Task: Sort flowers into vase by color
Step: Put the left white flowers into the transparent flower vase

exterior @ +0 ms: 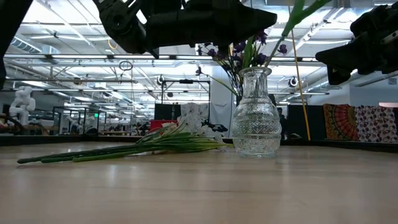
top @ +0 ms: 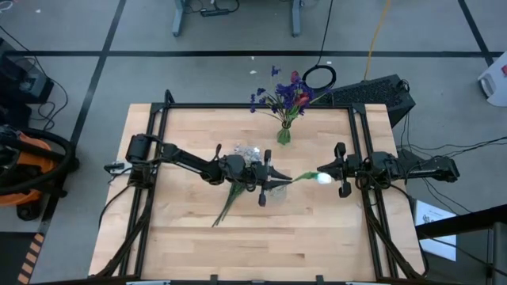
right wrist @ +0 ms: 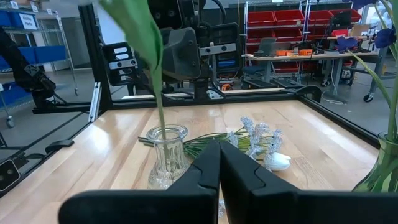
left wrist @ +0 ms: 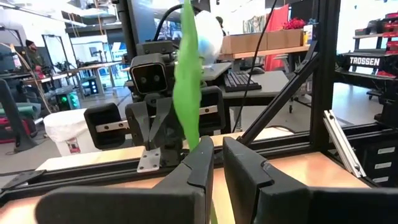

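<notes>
Wooden table (top: 182,237) — two vases (top: 283,135), loose flowers (top: 230,198).
</notes>
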You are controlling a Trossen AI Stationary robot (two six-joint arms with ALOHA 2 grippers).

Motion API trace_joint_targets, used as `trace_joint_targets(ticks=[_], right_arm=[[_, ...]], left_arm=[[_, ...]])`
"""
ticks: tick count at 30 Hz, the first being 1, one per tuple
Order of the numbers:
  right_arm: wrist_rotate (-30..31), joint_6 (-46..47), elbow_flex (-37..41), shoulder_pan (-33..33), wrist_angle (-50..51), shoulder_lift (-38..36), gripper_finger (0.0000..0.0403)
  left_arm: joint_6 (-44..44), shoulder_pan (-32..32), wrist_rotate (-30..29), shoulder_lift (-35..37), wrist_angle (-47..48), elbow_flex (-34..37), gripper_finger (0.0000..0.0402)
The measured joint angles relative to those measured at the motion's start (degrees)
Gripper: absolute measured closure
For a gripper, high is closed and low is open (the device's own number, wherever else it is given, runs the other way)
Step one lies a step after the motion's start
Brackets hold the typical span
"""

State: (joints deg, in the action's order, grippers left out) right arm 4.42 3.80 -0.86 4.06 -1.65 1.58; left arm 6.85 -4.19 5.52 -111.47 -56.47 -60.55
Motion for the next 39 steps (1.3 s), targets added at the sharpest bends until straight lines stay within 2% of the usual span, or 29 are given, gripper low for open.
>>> trace_joint_targets(ticks=[5, 8, 12, 14, 18, 21, 24, 26, 29, 33, 36, 39], right_arm=[[0.01, 0.0, 0.0, 0.0, 0.0, 0.01, 0.0403], [0.01, 0.0, 0.0, 0.02, 0.0, -0.02, 0.0403], [0.01, 0.02, 0.0, 0.0, 0.0, -0.01, 0.0403], [0.01, 0.01, 0.0, 0.01, 0.0, -0.02, 0.0403], [0.01, 0.0, 0.0, 0.0, -0.02, 0.0, 0.0403], [0.01, 0.0, 0.0, 0.0, -0.02, -0.02, 0.0403], [0.01, 0.02, 0.0, 0.01, -0.09, -0.02, 0.0403], [0.03, 0.02, 0.0, 0.0, -0.11, 0.0, 0.0403], [0.03, 0.0, 0.0, 0.0, -0.11, -0.02, 0.0403], [0.03, 0.02, 0.0, -0.01, -0.11, -0.01, 0.0403], [0.03, 0.0, 0.0, -0.01, -0.11, -0.02, 0.0403], [0.03, 0.02, 0.0, -0.01, -0.09, -0.02, 0.0403]], left_arm=[[0.07, 0.0, -1.07, 1.69, 0.3, 0.0, 0.0359], [-0.01, 0.37, -2.55, 4.49, 5.5, 0.0, 0.0349], [-0.42, 1.22, -4.12, 8.57, 14.5, 0.0, 0.0298], [-0.4, 1.27, -6.88, 10.78, 16.23, 0.0, 0.0269], [-0.4, 1.02, -16.86, 17.64, 23.99, -0.03, 0.0242], [-2.34, -0.08, -29.85, 23.82, 36.57, -0.02, 0.0242], [-11.09, -1.36, -46.0, 30.02, 52.7, -0.03, 0.0242], [-18.67, -1.97, -51.27, 33.42, 63.82, -0.03, 0.0242], [-32.34, -2.34, -50.84, 37.32, 78.02, -0.02, 0.0242], [-50.73, -2.34, -42.63, 38.56, 92.89, -0.04, 0.0242], [-58.16, -2.34, -36.86, 36.99, 101.36, -0.02, 0.0242], [-60.97, -2.5, -32.32, 33.91, 105.32, 0.02, 0.0242]])
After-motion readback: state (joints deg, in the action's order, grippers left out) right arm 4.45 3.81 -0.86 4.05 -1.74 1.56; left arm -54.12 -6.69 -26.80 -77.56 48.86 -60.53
